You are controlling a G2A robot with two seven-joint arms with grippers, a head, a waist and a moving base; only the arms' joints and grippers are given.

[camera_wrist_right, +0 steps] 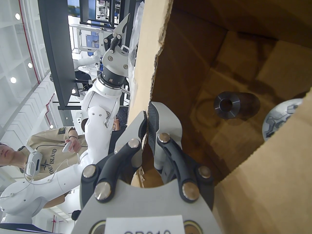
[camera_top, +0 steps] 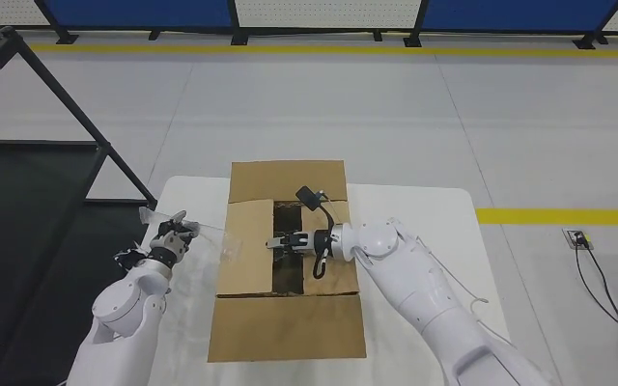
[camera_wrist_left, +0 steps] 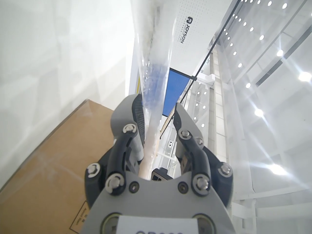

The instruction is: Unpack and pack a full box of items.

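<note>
An open cardboard box (camera_top: 290,328) stands in the middle of the white table (camera_top: 425,212). My right gripper (camera_top: 277,241) is inside the opening, shut on the torn edge of the box's left inner flap (camera_wrist_right: 146,49). On the box floor lie a dark metal cylinder (camera_wrist_right: 234,104) and a round silver item (camera_wrist_right: 280,120), the latter partly hidden by cardboard. My left gripper (camera_top: 179,230) is left of the box, part open around a clear plastic bag (camera_top: 217,241). The bag (camera_wrist_left: 153,37) runs up between the pads (camera_wrist_left: 137,120). The box side (camera_wrist_left: 48,166) is close beside it.
A black metal frame (camera_top: 87,145) stands off the table's left edge, close to the left arm. Free table surface lies right of the box and in a narrow strip on its left. The box's near flap (camera_top: 290,333) lies folded out flat.
</note>
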